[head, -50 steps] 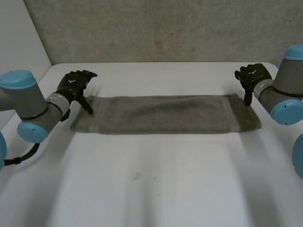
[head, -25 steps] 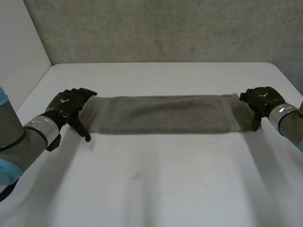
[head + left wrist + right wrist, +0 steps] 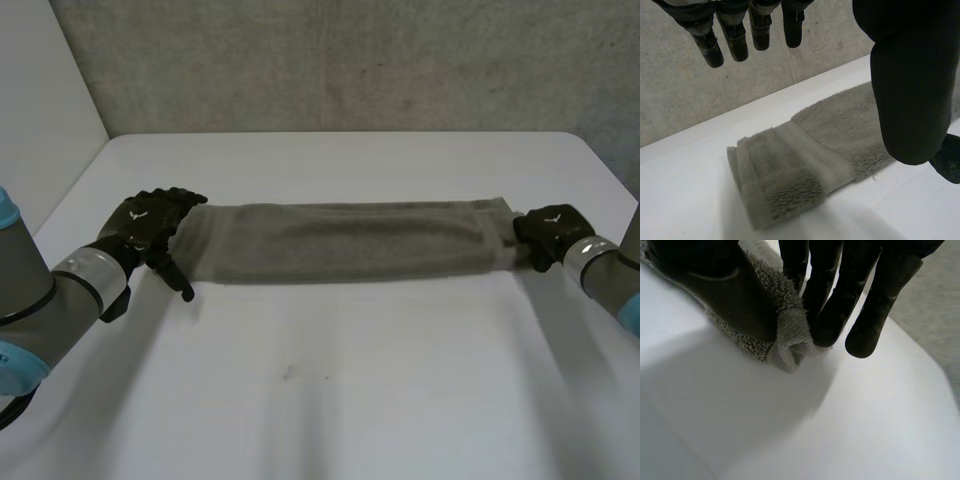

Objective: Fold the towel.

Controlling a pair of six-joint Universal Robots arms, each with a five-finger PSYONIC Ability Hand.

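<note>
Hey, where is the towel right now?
In the head view the towel lies as a long strip across the table, between the left hand and the right hand, which pinches its end.

White table, grey wall behind.
The white table [image 3: 330, 400] runs back to a speckled grey concrete wall [image 3: 350, 60], a plain white panel [image 3: 40, 90] stands at the left, and soft light falls across the tabletop.

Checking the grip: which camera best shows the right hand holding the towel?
Right wrist view: the right hand pinches the towel corner between thumb and fingers. Head view shows the hand's back at the towel's end; left wrist view shows the other end.
</note>
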